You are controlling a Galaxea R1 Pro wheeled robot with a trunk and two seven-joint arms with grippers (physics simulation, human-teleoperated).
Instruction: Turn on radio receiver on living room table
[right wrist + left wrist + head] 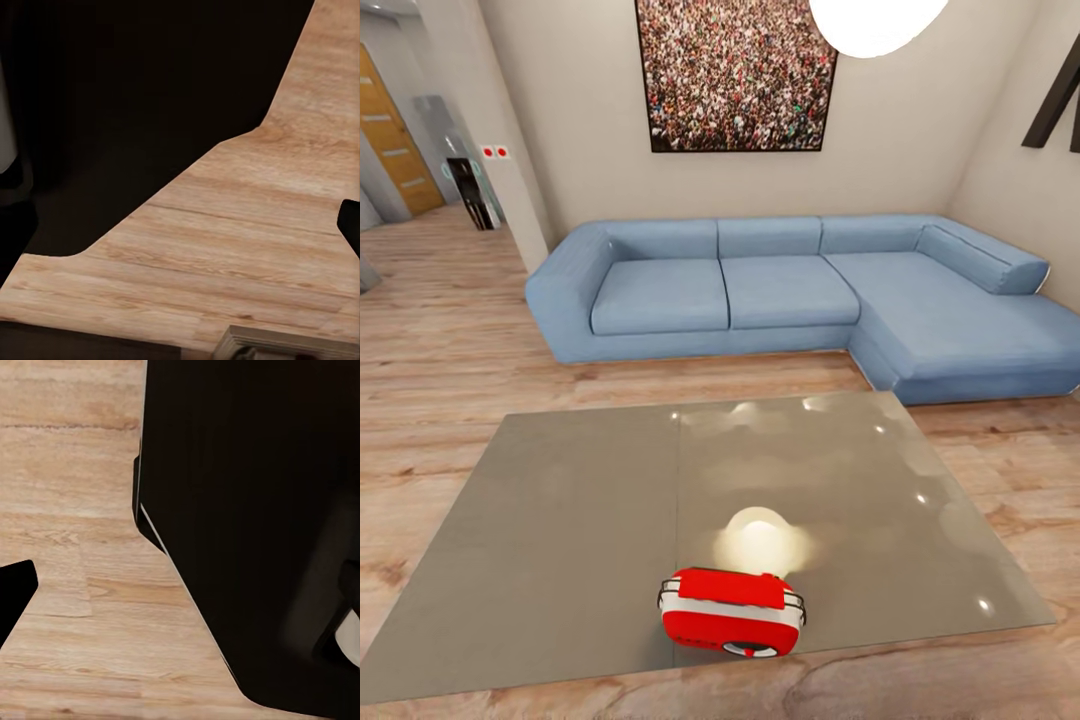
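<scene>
Risk: small glossy red radio receiver (731, 611) sits near the grey glossy table's (560, 540) front edge; a clumsy press could shove it off. Claw states: can't tell.

radio receiver (731, 611): small, glossy red, white band and trim, rounded corners, round dial on the near face, lying tilted | position: near edge of counter, just right of the seam | counter (560, 540): low, grey, reflective, 2 panels | living room: light wood floor (450, 340), blue L-shaped sofa (800, 290) beyond counter
</scene>
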